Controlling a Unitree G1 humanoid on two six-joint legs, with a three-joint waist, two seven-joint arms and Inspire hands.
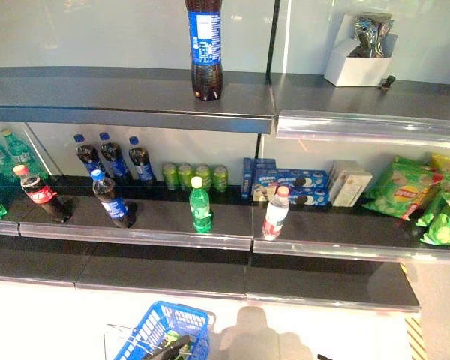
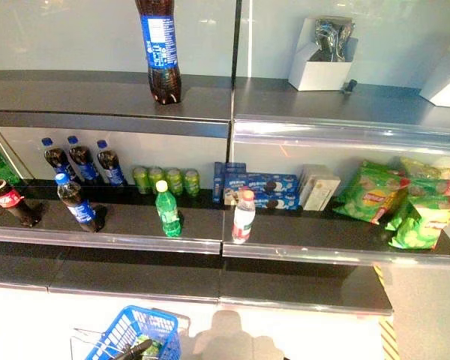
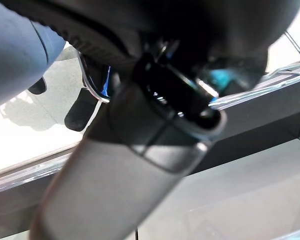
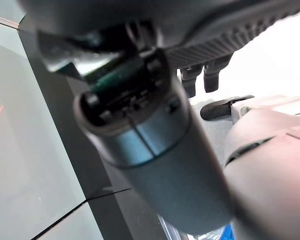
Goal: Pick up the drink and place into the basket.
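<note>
The blue basket (image 1: 161, 330) sits at the bottom of the head views, below the lowest shelf (image 1: 210, 277). The left hand (image 1: 169, 349) shows as a dark shape at the basket's rim; its fingers (image 3: 82, 107) appear in the left wrist view close to a wire handle (image 3: 97, 92), but I cannot tell if they clench it. The right hand (image 4: 202, 77) shows only in its own wrist view: short dark fingers hang relaxed and hold nothing. The drinks stand on the middle shelf (image 1: 165, 221) above the basket: a green bottle (image 1: 200, 205), a white bottle (image 1: 276, 212), cola bottles (image 1: 112, 199). One big cola bottle (image 1: 204, 46) stands on the top shelf.
</note>
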